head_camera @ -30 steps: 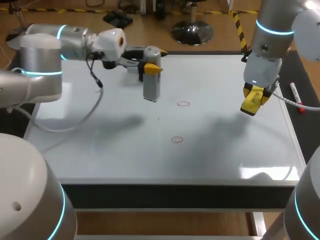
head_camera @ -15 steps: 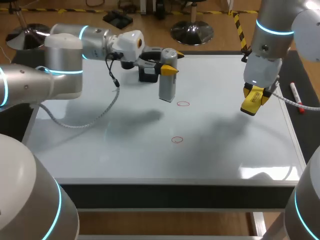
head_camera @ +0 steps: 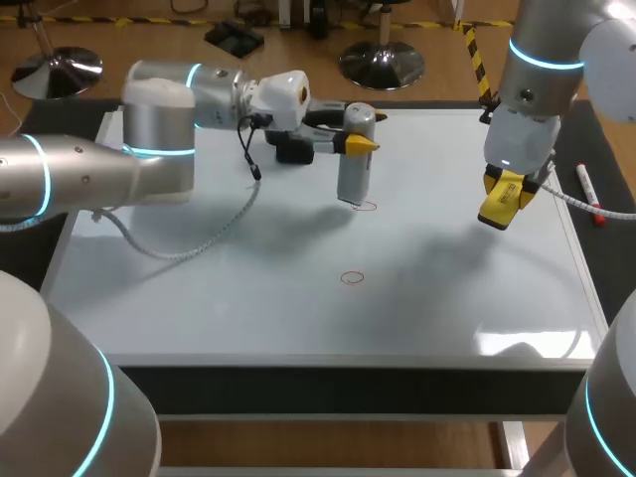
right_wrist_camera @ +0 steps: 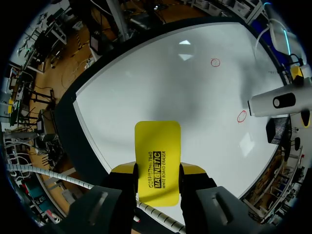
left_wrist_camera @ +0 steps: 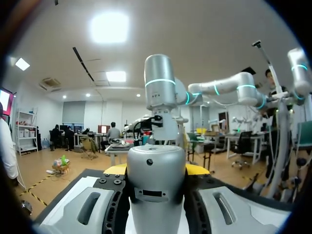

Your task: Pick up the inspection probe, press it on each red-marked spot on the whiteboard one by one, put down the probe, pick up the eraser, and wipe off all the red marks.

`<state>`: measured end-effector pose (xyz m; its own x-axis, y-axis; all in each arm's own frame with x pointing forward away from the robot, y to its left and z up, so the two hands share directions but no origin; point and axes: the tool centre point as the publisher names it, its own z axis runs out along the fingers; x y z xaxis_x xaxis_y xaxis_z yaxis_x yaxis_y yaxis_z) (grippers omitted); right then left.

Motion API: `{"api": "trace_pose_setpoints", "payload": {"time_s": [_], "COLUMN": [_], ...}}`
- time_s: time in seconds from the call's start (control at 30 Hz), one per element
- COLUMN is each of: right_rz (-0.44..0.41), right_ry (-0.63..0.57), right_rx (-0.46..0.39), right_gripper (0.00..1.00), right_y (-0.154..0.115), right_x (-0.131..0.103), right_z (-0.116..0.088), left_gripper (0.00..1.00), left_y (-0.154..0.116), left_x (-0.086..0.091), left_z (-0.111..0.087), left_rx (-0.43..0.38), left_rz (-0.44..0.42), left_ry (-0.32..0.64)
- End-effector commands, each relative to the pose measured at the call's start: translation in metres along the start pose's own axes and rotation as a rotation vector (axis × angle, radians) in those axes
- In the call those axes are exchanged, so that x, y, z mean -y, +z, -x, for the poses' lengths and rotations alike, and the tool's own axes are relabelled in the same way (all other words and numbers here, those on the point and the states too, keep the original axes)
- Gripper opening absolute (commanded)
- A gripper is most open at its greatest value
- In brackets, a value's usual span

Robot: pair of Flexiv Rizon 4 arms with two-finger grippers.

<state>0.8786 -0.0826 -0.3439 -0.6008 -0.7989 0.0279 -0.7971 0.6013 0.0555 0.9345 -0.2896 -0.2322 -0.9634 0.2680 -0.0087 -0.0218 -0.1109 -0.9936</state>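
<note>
My left gripper (head_camera: 354, 131) is shut on the grey cylindrical probe (head_camera: 353, 177), held upright. Its lower end stands right at the far red circle (head_camera: 366, 207) on the whiteboard (head_camera: 219, 288); I cannot tell whether it touches. A second red circle (head_camera: 352, 278) lies nearer the front. In the left wrist view the probe (left_wrist_camera: 156, 187) fills the gap in my left gripper (left_wrist_camera: 156, 170). My right gripper (head_camera: 502, 194) hangs over the board's right side, shut on the yellow eraser (head_camera: 499, 204). The right wrist view shows the eraser (right_wrist_camera: 157, 158), both red circles (right_wrist_camera: 215, 62) (right_wrist_camera: 242, 116) and the probe (right_wrist_camera: 275, 101).
A black block (head_camera: 294, 149) sits at the board's back edge, behind the left gripper. A white marker with a red cap (head_camera: 588, 194) lies off the board's right edge. The left arm's cable (head_camera: 199, 243) hangs over the board's left half.
My left arm has carried the probe to the right along the back of the board, from in front of the black block to the far red circle. The right arm has stayed still.
</note>
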Motion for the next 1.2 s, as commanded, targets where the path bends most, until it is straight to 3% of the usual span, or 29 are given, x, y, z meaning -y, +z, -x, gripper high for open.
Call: {"api": "trace_pose_setpoints", "payload": {"time_s": [0.03,1.2], "right_rz": [-0.001,-0.001], "right_ry": [-0.002,-0.002], "right_rx": [-0.003,-0.003], "right_gripper": [0.00,0.00], "right_y": [-0.001,-0.001], "right_x": [0.001,0.001], "right_z": [0.000,0.000], "left_gripper": [0.00,0.00], "left_y": [0.004,0.009], "left_x": [-0.007,-0.035], "left_z": [0.005,0.030], "left_rx": [-0.005,0.084], "left_rz": [0.002,-0.002], "left_ry": [-0.007,-0.062]}}
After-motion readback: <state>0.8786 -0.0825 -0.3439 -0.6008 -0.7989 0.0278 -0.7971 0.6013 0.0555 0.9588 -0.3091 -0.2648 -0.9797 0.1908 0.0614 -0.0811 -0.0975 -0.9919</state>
